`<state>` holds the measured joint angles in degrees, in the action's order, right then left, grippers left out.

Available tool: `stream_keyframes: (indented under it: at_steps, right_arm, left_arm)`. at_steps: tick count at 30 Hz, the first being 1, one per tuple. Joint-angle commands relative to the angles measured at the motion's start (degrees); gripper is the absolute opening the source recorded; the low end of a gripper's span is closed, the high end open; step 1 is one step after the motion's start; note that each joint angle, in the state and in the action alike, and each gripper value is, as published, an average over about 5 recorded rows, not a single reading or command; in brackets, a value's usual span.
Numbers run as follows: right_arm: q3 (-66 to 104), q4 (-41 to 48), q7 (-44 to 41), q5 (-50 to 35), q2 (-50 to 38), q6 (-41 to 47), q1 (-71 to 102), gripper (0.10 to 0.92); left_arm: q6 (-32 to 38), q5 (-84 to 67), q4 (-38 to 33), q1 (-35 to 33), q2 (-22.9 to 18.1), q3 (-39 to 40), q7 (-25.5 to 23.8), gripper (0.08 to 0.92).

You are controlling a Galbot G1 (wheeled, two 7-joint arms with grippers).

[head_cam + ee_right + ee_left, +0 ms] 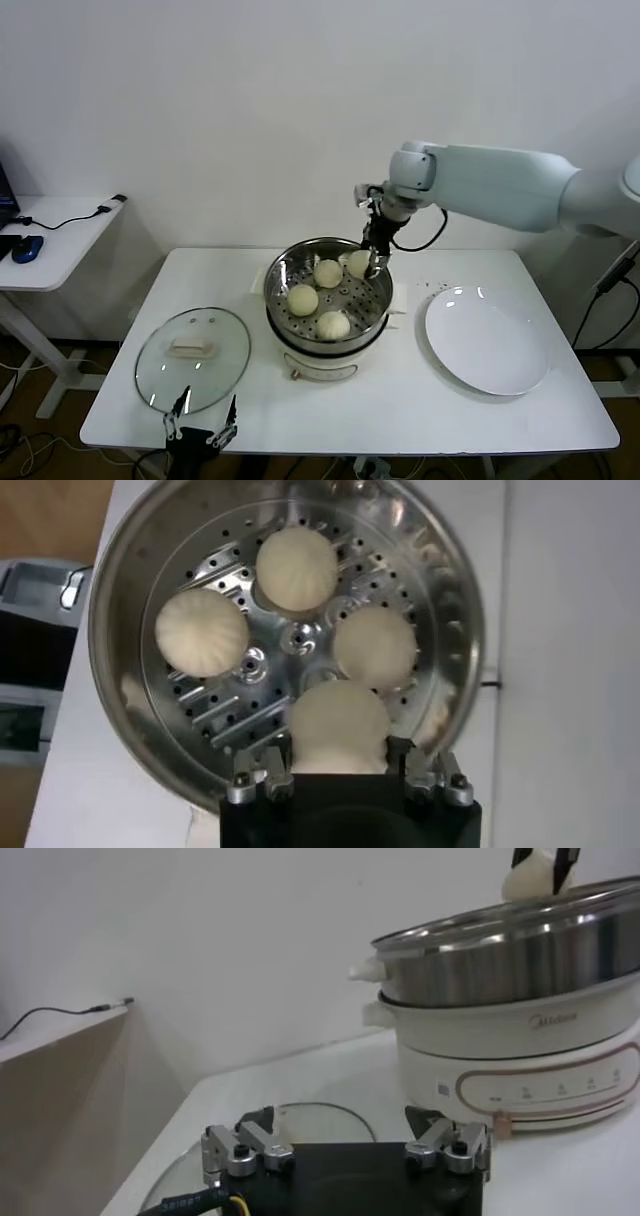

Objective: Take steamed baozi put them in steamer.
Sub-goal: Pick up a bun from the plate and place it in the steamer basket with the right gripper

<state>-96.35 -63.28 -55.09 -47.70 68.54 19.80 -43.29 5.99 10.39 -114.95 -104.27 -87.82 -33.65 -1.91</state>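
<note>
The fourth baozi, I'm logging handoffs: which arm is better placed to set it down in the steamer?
Right. The right gripper already holds the fourth baozi over the steamer; the left gripper sits open by the glass lid.

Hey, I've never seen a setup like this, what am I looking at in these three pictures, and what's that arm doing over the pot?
This is a two-armed robot at a white table. One picture looks down from its head; the other two come from cameras on its wrists. The right gripper holds one steamed baozi in its jaws, over the far side of the steamer, level with its rim. Three more baozi lie on the perforated tray inside. The left gripper waits with its jaws open, at the near table edge by the glass lid. A bare white plate lies on the steamer's other side.
</note>
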Motion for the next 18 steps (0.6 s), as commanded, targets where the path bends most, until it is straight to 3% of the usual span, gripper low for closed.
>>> stream_keyframes:
  at_steps: [1,15,18]
  right_arm:
    - [-2.7,-0.5,3.1,-2.0,3.7,1.6,4.2,0.611]
    - [-3.6,-1.0,3.8,-1.6,3.6,1.5,5.1,0.616]
    - [-3.1,-1.1,4.2,-1.9,3.4,1.5,5.2,0.655]
  left_arm:
    - [-0.1,-0.8,0.9,0.3,0.5,-0.4,0.0,0.823]
    - [-0.2,-0.7,1.8,1.3,0.2,-0.2,0.0,0.823]
    - [-0.2,-0.7,1.8,1.3,0.3,-0.2,0.1,0.823]
